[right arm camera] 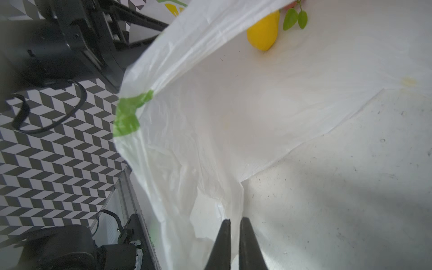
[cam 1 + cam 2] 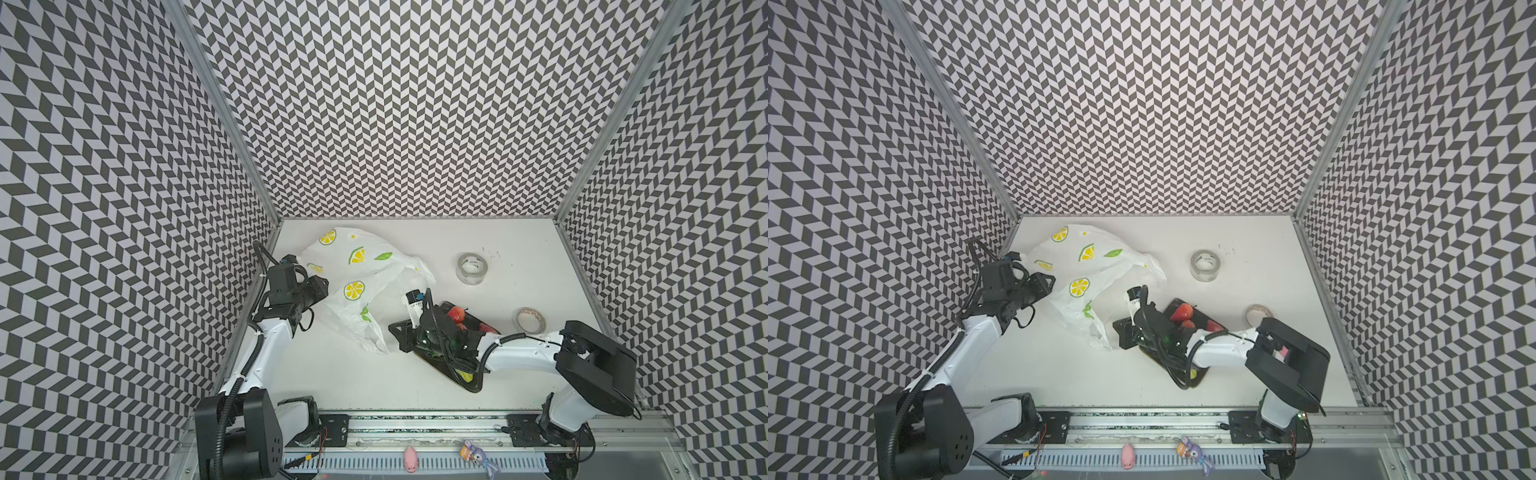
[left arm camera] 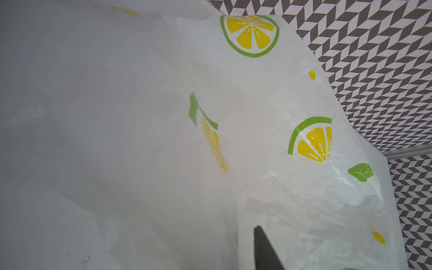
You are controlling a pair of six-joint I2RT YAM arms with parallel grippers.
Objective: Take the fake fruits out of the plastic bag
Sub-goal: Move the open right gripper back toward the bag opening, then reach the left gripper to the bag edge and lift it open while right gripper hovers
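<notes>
Where the white surface (image 2: 353,382) runs into the far-left corner, the plastic bag (image 2: 374,299) lies crumpled. It spreads from there toward the middle in both top views, and its near tip ends just beside the right arm's wrist.

The left gripper (image 2: 322,286) is at the bag's left edge. Its wrist view shows a single dark finger (image 3: 264,247) against the lemon-printed film, so I cannot tell whether the jaws are apart or together.

The right gripper (image 1: 235,224) reaches across the middle to the bag's near tip. Its two fingers are almost together with only a thin slit between them, right at the crumpled edge of the film. Whether any film is caught between them cannot be told.

A black tray (image 2: 473,386) lies right of the bag, mostly under the right arm. A clear tape roll (image 2: 471,269) stands far of it, and a tan roll (image 2: 530,320) lies to its right.

Of the fake fruits, red strawberries (image 2: 1181,311) sit at the tray's far end. A yellow pear (image 1: 264,32) lies inside the bag's mouth on the lower film. Two small green leaves (image 1: 295,18) lie next to the pear.
</notes>
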